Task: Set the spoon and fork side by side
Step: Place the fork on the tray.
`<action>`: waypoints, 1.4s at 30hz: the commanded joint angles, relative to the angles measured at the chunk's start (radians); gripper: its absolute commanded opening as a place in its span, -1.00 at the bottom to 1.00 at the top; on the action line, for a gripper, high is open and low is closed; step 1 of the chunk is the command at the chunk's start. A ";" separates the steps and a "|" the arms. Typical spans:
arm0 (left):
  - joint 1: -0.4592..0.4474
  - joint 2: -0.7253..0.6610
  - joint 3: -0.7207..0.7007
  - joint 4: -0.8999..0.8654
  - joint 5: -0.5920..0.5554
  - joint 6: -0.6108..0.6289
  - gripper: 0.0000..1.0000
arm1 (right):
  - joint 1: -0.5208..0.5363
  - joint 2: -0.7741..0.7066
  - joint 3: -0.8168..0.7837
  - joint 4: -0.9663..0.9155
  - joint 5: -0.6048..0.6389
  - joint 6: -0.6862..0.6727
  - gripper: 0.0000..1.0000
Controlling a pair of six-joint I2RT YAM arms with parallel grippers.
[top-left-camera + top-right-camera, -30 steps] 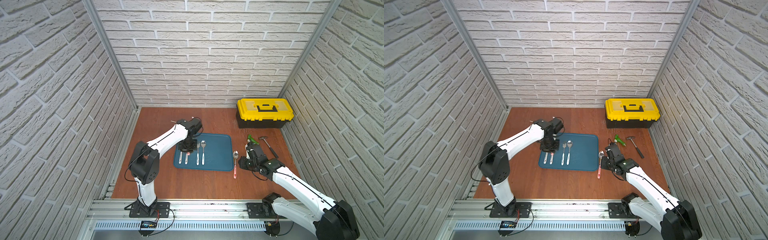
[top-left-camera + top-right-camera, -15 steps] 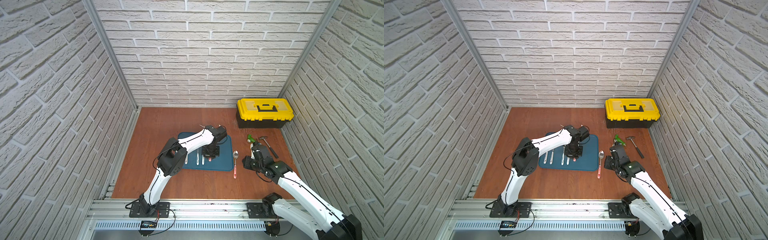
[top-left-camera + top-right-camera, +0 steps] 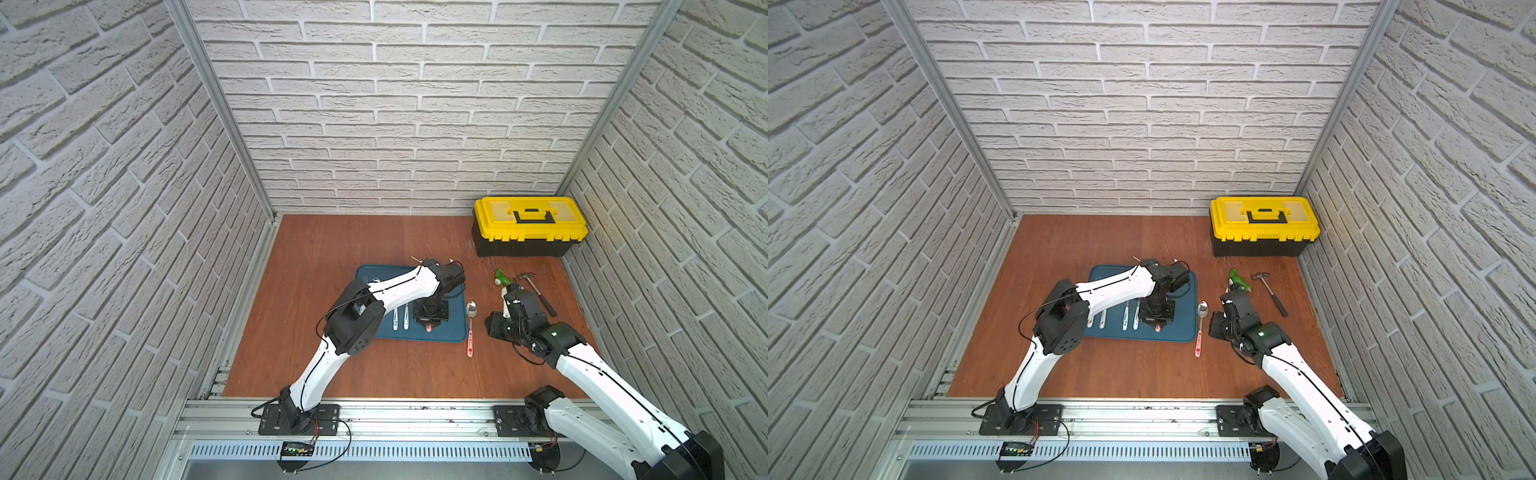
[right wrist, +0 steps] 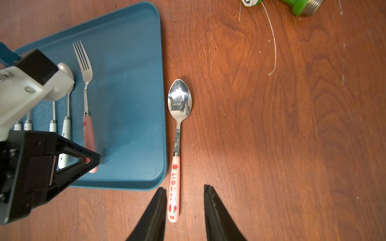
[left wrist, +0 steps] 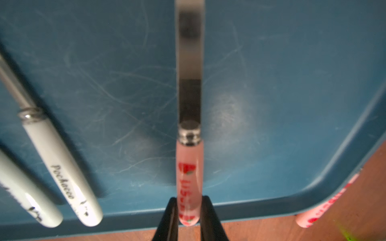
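Nearest the viewer, the right gripper (image 4: 184, 187) sits low over the wooden table (image 4: 271, 129). Its jaws are a little apart and hold nothing. They are above and to the right of the pink-handled spoon (image 4: 177, 146), probably lined up for a pinch. The spoon lies flat on the table just beside the blue tray (image 4: 135, 83), parallel to its edge, bowl pointing away. Just beyond, the left gripper (image 5: 189, 198) is clamped on the tail of the fork (image 4: 89, 133), gripping the pink handle's end, likely so the tines stay free while it is carried. The fork lies lengthwise over the tray, tines pointing away; whether it is lifted cannot be told. Fork and spoon are parallel but apart, with the tray rim between them. White-handled cutlery (image 5: 60, 171) lies in a row beside the fork. Farther back are a green fitting (image 3: 502, 277), a hammer (image 3: 538, 293) and a yellow toolbox (image 3: 530, 226). A white handle seems to read "Pochacco". The pink handles carry red strawberries and Japanese characters, seemingly "いちご".
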 commanded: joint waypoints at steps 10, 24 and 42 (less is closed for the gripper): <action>0.024 0.058 0.049 -0.030 -0.007 -0.031 -0.92 | -0.013 -0.030 -0.013 0.012 -0.016 -0.020 -0.29; 0.037 0.085 0.044 -0.047 -0.002 -0.036 -0.58 | -0.021 -0.055 -0.030 0.013 -0.027 -0.027 -0.29; 0.023 0.062 0.100 -0.086 -0.046 -0.040 -0.24 | -0.033 -0.049 -0.046 0.017 -0.031 -0.021 -0.28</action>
